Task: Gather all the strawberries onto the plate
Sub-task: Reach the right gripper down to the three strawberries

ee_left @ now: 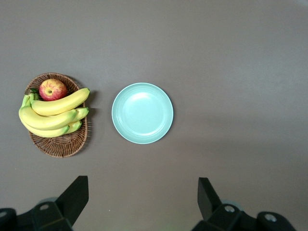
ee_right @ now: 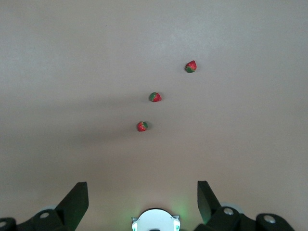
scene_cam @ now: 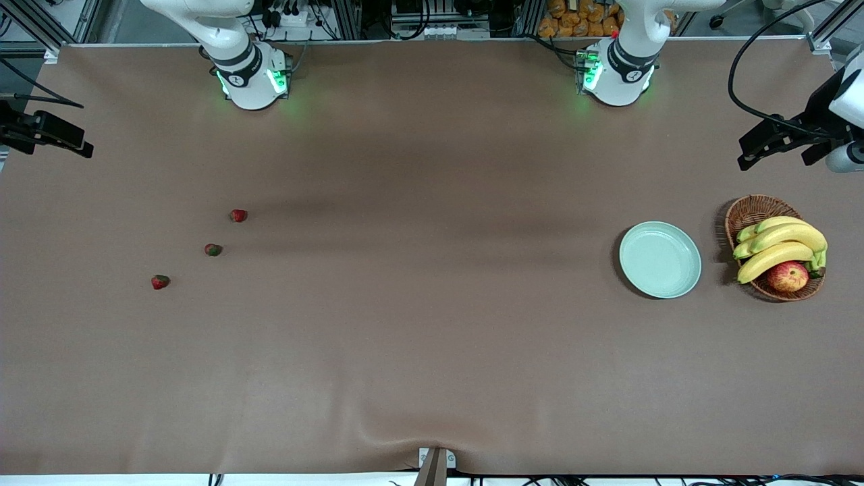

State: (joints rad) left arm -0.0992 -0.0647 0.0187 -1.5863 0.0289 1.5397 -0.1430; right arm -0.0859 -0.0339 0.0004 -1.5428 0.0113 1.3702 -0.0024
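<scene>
While both arms are held raised, three strawberries are seen lying apart from one another on the brown desk (scene_cam: 432,337) toward the right arm's end. The first strawberry (scene_cam: 238,215) is placed farthest from the front camera, the second strawberry (scene_cam: 213,250) is found a little nearer, and the third strawberry (scene_cam: 160,281) is set nearest of the three and closest to the desk's end, so that a slanting row is formed. The mint-green plate (scene_cam: 660,260) is located toward the left arm's end, well apart from the berries, and nothing is seen in it. Just beside the plate, still closer to that end, a wicker basket (scene_cam: 752,210) is kept, in which bananas (scene_cam: 779,246) and an apple (scene_cam: 788,276) are held. The left tool (ee_left: 143,202) is hung over the plate and basket with its fingers spread wide and nothing between them. The right tool (ee_right: 143,202) is hung over the strawberries, likewise spread and unloaded.
</scene>
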